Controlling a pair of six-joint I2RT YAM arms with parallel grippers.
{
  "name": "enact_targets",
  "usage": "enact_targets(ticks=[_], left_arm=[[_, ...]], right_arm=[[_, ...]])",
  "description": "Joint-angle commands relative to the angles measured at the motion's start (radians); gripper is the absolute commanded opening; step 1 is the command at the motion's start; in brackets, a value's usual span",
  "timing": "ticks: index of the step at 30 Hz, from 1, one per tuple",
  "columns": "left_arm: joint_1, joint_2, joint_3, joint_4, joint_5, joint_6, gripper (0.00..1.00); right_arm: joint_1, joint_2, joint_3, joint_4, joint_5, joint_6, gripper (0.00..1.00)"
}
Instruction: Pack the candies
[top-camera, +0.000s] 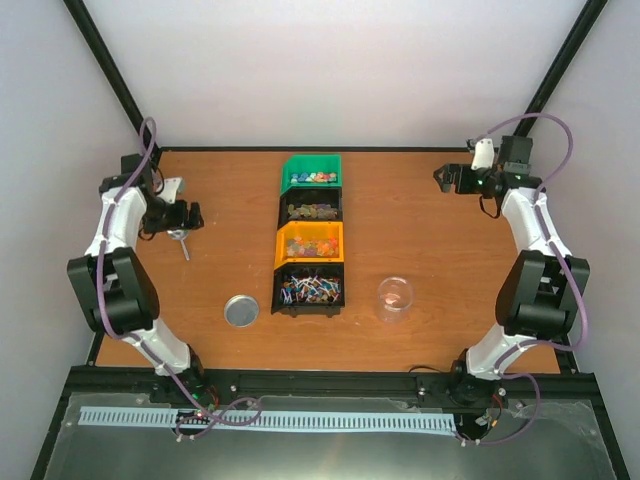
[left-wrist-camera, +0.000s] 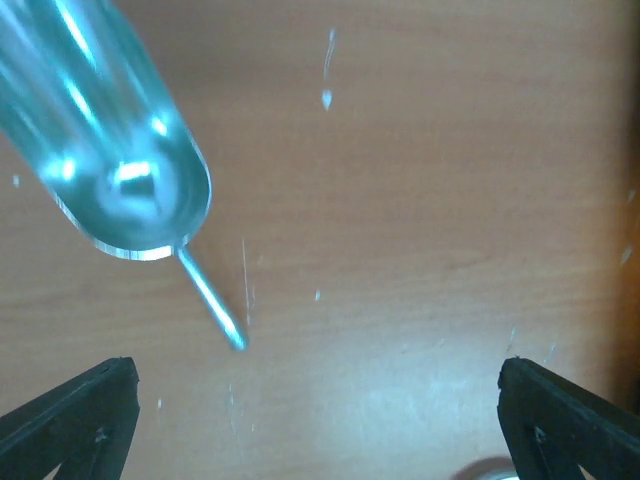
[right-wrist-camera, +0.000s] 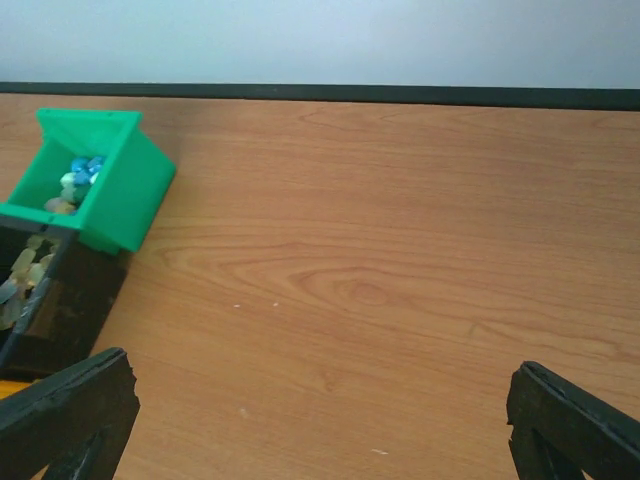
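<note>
The candies lie in a column of four bins at mid-table: mixed blue ones in the green bin (top-camera: 300, 165), brownish-gold (top-camera: 311, 211) in a black bin, orange-yellow (top-camera: 312, 243) in the orange bin, red-blue-white (top-camera: 312, 290) in the nearest black bin. My left gripper (top-camera: 186, 215) hangs open at the far left, just above the small metal scoop (top-camera: 181, 240). In the left wrist view the scoop (left-wrist-camera: 110, 150) lies ahead of the open gripper (left-wrist-camera: 320, 430), nothing between the fingers. My right gripper (top-camera: 448, 178) stands open at the far right over bare wood. The right wrist view shows the green bin (right-wrist-camera: 120, 195) with candies (right-wrist-camera: 80, 172).
A round silver lid (top-camera: 241, 310) lies left of the nearest bin. A clear empty cup (top-camera: 395, 298) stands to its right. Black frame posts run along the back corners, and the table's far edge (right-wrist-camera: 330, 93) meets a white wall.
</note>
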Motion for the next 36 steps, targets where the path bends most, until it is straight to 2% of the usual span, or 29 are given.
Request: enact_targets(ticks=[1, 9, 15, 19, 31, 36], left_arm=[[-0.015, -0.114, -0.125, 0.042, -0.097, -0.015, 1.0], [-0.025, -0.188, -0.271, 0.104, -0.208, -0.004, 1.0], [-0.028, -0.137, -0.297, 0.19, -0.252, -0.02, 1.0], [-0.029, -0.094, -0.31, 0.271, -0.267, -0.043, 0.96], [-0.031, 0.051, -0.356, 0.491, -0.358, -0.056, 0.74], [-0.032, 0.077, -0.398, 0.58, -0.403, -0.043, 0.55]], right_arm=[[0.034, -0.063, -0.032, -0.014, 0.006, 0.019, 1.0], [0.068, -0.096, -0.054, -0.021, 0.016, 0.041, 1.0], [0.075, -0.098, -0.039, -0.033, 0.024, 0.045, 1.0], [0.077, -0.098, -0.023, -0.038, 0.053, 0.033, 1.0], [0.081, -0.053, 0.063, -0.1, 0.117, 0.037, 1.0], [0.083, -0.043, 0.077, -0.111, 0.109, 0.009, 1.0]])
